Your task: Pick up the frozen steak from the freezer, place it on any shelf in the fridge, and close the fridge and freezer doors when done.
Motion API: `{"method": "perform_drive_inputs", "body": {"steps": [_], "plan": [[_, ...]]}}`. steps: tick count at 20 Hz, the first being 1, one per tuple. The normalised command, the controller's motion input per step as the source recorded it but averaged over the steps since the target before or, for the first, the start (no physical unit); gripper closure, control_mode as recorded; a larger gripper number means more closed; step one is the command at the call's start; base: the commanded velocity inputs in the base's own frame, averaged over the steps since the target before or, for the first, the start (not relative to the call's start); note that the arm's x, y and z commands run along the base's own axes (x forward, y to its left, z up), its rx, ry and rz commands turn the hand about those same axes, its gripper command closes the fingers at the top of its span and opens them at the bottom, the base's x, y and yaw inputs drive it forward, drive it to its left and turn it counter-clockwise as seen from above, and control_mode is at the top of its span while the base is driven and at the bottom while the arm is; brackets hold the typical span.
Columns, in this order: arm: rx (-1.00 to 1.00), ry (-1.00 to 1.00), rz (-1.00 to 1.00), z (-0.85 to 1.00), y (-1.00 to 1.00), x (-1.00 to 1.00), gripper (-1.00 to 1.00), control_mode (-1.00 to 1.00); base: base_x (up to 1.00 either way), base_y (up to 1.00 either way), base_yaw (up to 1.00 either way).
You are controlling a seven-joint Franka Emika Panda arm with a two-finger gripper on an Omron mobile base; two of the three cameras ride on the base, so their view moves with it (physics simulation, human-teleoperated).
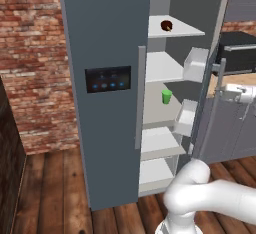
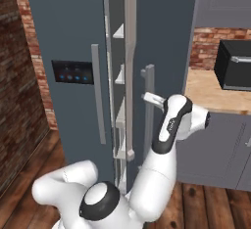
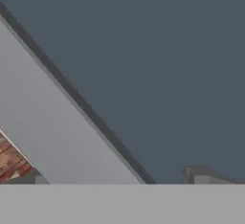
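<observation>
Nearest the lens, at the bottom of both base views, the white arm [image 2: 147, 184] bends up toward the tall grey cabinet. Its panel door [image 1: 105, 103] fills the left of the left base view and looks shut. The plain door [image 2: 166, 37] stands ajar, leaving a slim gap in the middle of the right base view. Through that gap, centre-right in the left base view, pale shelves show. The steak [image 1: 166, 26] lies on the top shelf [image 1: 187, 29], near the upper centre of the frame, well above a green cup [image 1: 166, 96]. This looks like the fridge column, so the steak probably needs no more carrying. The gripper [image 2: 148, 97] sits just beside the plain door's handle [image 2: 149, 125], jaws spread wide and holding nothing. Whether it touches the bar cannot be told. Frozen, the steak should be stiff, fairly light and perhaps slick. If it had to be lifted again, a pinch across its roundish sides at the widest part would suit. The door is heavy and rigid, and the long bar handle or the slab's face is the likely place to push.
</observation>
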Motion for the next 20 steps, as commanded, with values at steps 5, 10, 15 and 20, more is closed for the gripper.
{"method": "perform_drive_inputs", "body": {"steps": [5, 10, 15, 20], "plan": [[0.0, 0.0, -0.04, -0.02, 0.48, 0.31, -1.0, -1.0, 0.0, 0.0, 0.0], [0.0, 0.0, -0.05, -0.05, 0.47, 0.44, -1.0, -1.0, 0.0, 0.0, 0.0], [0.0, 0.0, -0.06, -0.01, 0.51, 0.47, -1.0, -1.0, 0.0, 0.0, 0.0], [0.0, 0.0, -0.07, 0.0, 0.49, 0.5, -1.0, -1.0, 0.0, 0.0, 0.0]]}}
